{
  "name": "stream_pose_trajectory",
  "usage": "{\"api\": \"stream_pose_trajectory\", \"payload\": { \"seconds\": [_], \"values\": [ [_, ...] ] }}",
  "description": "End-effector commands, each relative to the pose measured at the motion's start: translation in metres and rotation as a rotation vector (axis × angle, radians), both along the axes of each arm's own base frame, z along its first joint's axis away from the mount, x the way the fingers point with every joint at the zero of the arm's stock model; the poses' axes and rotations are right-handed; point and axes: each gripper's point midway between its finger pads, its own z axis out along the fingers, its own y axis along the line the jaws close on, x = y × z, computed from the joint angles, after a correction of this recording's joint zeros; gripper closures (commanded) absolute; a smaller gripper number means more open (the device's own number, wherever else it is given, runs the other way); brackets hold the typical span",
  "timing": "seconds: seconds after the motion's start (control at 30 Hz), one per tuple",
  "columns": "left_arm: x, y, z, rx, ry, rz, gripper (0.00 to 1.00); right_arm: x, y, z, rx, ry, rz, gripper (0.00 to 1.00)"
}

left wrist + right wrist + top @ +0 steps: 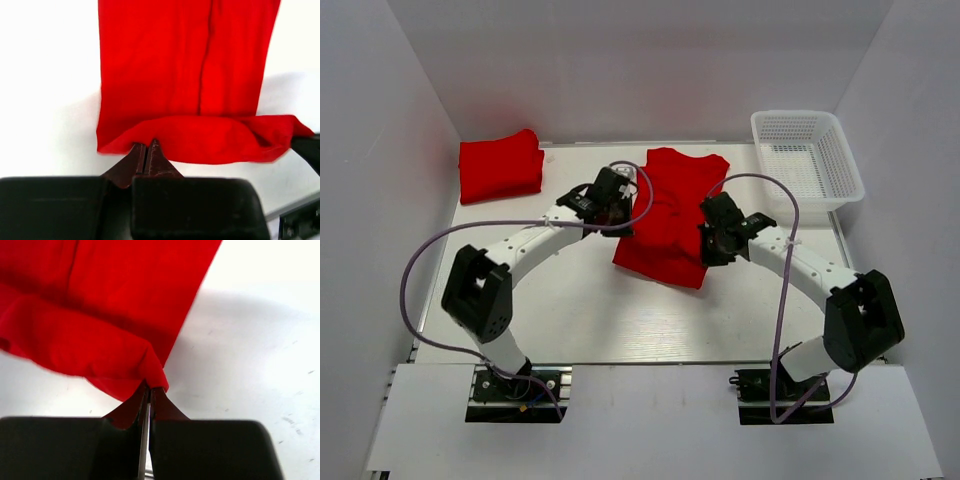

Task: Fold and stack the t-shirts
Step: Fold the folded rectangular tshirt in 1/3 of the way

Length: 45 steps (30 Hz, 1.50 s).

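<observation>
Laid out mid-tabletop [620, 320]: red t-shirt [670, 215], clamped tight at opposite side edges by left gripper [147, 146] and right gripper [149, 388], a fold of cloth between them. Folded t-shirt [500, 165] far left; basket [807, 155] far right.

No text, label, brand, number or sign can be read in any of the views. The t-shirt [665, 215] at the middle of the desk [620, 320] and the folded t-shirt [500, 167] at its far left corner show only plain red cloth.
</observation>
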Motion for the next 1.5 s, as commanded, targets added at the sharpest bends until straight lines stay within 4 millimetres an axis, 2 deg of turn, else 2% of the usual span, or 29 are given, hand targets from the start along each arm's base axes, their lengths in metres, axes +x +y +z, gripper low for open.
{"api": "stream_pose_trajectory", "payload": {
  "seconds": [0.0, 0.1, 0.13, 0.17, 0.27, 0.3, 0.33, 0.4, 0.43, 0.53, 0.63, 0.67, 0.7, 0.83, 0.87, 0.9, 0.97, 1.0, 1.03, 1.1, 1.13, 1.2, 1.27, 1.3, 1.33, 1.37, 1.4, 1.43, 1.47],
  "values": [
    [0.031, 0.001, 0.015, 0.016, -0.058, 0.034, 1.0, 0.025, -0.013, 0.013, -0.053, -0.055, -0.002, 1.0],
    [0.045, -0.004, 0.003, 0.033, -0.051, 0.017, 1.0, 0.041, -0.012, 0.014, -0.041, -0.048, -0.002, 1.0],
    [0.055, -0.006, 0.01, 0.021, -0.069, 0.027, 1.0, 0.05, -0.013, 0.017, -0.042, -0.057, 0.002, 1.0],
    [0.059, -0.009, 0.01, 0.02, -0.07, 0.027, 1.0, 0.053, -0.015, 0.013, -0.046, -0.044, -0.003, 1.0],
    [0.075, -0.013, 0.007, 0.018, -0.072, 0.024, 1.0, 0.065, -0.016, 0.017, -0.041, -0.058, 0.011, 1.0],
    [0.086, -0.014, 0.013, 0.01, -0.097, 0.028, 1.0, 0.068, -0.015, 0.014, -0.045, -0.052, 0.018, 1.0],
    [0.089, -0.015, 0.006, 0.021, -0.09, 0.021, 1.0, 0.076, -0.015, 0.019, -0.037, -0.071, 0.017, 1.0],
    [0.1, -0.018, 0.01, 0.006, -0.1, 0.025, 1.0, 0.083, -0.013, 0.019, -0.024, -0.07, 0.023, 1.0],
    [0.106, -0.015, 0.001, 0.02, -0.09, 0.027, 1.0, 0.09, -0.014, 0.023, -0.016, -0.083, 0.014, 1.0],
    [0.116, -0.018, 0.002, 0.006, -0.094, 0.017, 1.0, 0.102, -0.014, 0.018, -0.024, -0.078, 0.013, 1.0],
    [0.124, -0.022, -0.006, -0.01, -0.084, 0.011, 1.0, 0.112, -0.019, 0.009, -0.03, -0.057, -0.004, 1.0],
    [0.127, -0.026, 0.0, -0.027, -0.096, 0.003, 1.0, 0.115, -0.02, 0.009, -0.029, -0.059, -0.01, 1.0],
    [0.131, -0.023, -0.006, -0.026, -0.094, 0.012, 1.0, 0.119, -0.021, 0.009, -0.028, -0.064, -0.016, 1.0],
    [0.139, -0.033, -0.019, -0.048, -0.087, -0.009, 1.0, 0.14, -0.021, 0.009, -0.007, -0.101, -0.036, 1.0],
    [0.143, -0.031, -0.014, -0.059, -0.095, -0.006, 1.0, 0.143, -0.021, 0.006, -0.007, -0.103, -0.036, 1.0],
    [0.145, -0.032, -0.016, -0.059, -0.093, -0.006, 1.0, 0.148, -0.02, 0.008, -0.002, -0.114, -0.032, 1.0],
    [0.15, -0.037, -0.017, -0.073, -0.106, -0.012, 1.0, 0.152, -0.022, 0.0, -0.003, -0.098, -0.03, 1.0],
    [0.156, -0.033, -0.021, -0.07, -0.103, -0.002, 1.0, 0.157, -0.022, 0.004, 0.003, -0.107, -0.035, 1.0],
    [0.16, -0.035, -0.018, -0.078, -0.116, -0.002, 1.0, 0.159, -0.022, -0.003, 0.005, -0.093, -0.037, 1.0],
    [0.166, -0.034, -0.028, -0.077, -0.103, 0.001, 1.0, 0.166, -0.024, -0.002, 0.014, -0.101, -0.048, 1.0],
    [0.17, -0.038, -0.024, -0.089, -0.112, -0.005, 1.0, 0.169, -0.021, -0.007, 0.028, -0.092, -0.043, 1.0],
    [0.17, -0.038, -0.032, -0.081, -0.095, -0.005, 1.0, 0.181, -0.021, -0.002, 0.042, -0.112, -0.055, 1.0],
    [0.186, -0.041, -0.029, -0.106, -0.126, 0.012, 0.99, 0.193, -0.02, -0.007, 0.054, -0.102, -0.087, 0.91],
    [0.194, -0.037, -0.03, -0.108, -0.132, 0.036, 0.68, 0.209, -0.024, -0.005, 0.08, -0.115, -0.153, 0.82],
    [0.211, -0.036, -0.012, -0.139, -0.171, 0.063, 0.57, 0.217, -0.028, -0.004, 0.083, -0.118, -0.195, 0.78],
    [0.218, -0.028, -0.027, -0.118, -0.136, 0.1, 0.51, 0.239, -0.022, 0.009, 0.116, -0.15, -0.212, 0.7],
    [0.226, -0.023, -0.023, -0.117, -0.137, 0.126, 0.04, 0.25, -0.03, 0.022, 0.145, -0.16, -0.247, 0.51],
    [0.245, -0.018, 0.006, -0.152, -0.193, 0.151, 0.0, 0.252, -0.025, 0.026, 0.188, -0.15, -0.257, 0.43],
    [0.252, -0.014, 0.012, -0.159, -0.211, 0.16, 0.0, 0.259, -0.027, 0.035, 0.202, -0.173, -0.259, 0.2]
  ]
}}
